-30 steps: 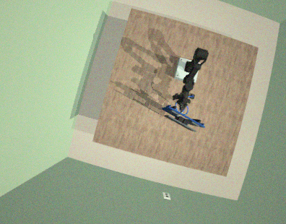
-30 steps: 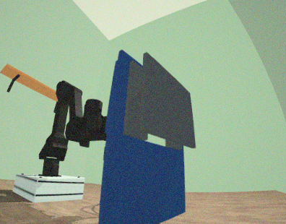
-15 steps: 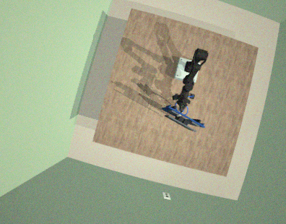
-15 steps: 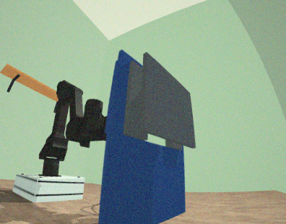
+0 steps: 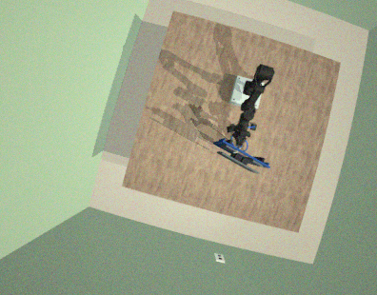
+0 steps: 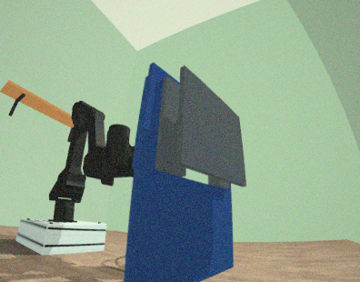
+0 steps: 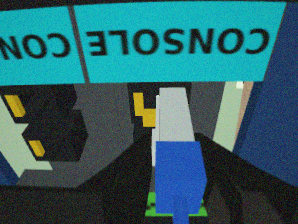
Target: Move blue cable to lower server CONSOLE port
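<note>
My gripper [image 5: 240, 151] [image 7: 172, 140] is pinched on the plug [image 7: 180, 172], its long axis running away from me toward the dark port opening [image 7: 145, 107] under the CONSOLE label [image 7: 175, 42]. The plug's pale nose overlaps that opening, slightly to its right (I can't judge depth). Black sockets [image 7: 57, 135] sit left; a blue panel [image 7: 272, 115] flanks the right.

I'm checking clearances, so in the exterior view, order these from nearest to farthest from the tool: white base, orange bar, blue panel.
1. Blue panel: right beside the tool.
2. White base: lower left.
3. Orange bar: upper left.
</note>
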You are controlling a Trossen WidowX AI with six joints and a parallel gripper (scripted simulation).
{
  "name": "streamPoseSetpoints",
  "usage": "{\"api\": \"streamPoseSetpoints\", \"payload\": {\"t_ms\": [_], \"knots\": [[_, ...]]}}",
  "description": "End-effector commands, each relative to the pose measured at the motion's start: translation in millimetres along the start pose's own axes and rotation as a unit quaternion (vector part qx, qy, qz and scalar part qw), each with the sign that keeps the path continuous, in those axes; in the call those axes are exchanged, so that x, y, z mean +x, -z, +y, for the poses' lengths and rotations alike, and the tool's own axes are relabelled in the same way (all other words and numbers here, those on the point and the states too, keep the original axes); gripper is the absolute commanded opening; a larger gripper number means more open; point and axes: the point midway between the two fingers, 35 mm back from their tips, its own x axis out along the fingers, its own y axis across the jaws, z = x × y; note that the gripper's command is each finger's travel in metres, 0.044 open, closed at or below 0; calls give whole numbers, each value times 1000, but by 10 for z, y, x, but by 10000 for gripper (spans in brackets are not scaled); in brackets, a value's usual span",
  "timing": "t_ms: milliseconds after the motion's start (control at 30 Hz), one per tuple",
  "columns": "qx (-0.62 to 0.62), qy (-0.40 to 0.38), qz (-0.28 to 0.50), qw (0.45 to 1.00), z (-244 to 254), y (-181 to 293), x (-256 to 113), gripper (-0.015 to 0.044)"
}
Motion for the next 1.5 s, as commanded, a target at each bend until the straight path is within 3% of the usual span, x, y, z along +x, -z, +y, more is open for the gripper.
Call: {"api": "streamPoseSetpoints", "payload": {"t_ms": [0, 1467], "knots": [[-2, -6, 1, 1000, 30, -1, 18, 0], [-3, -7, 1, 1000, 31, -24, 101, 0]]}}
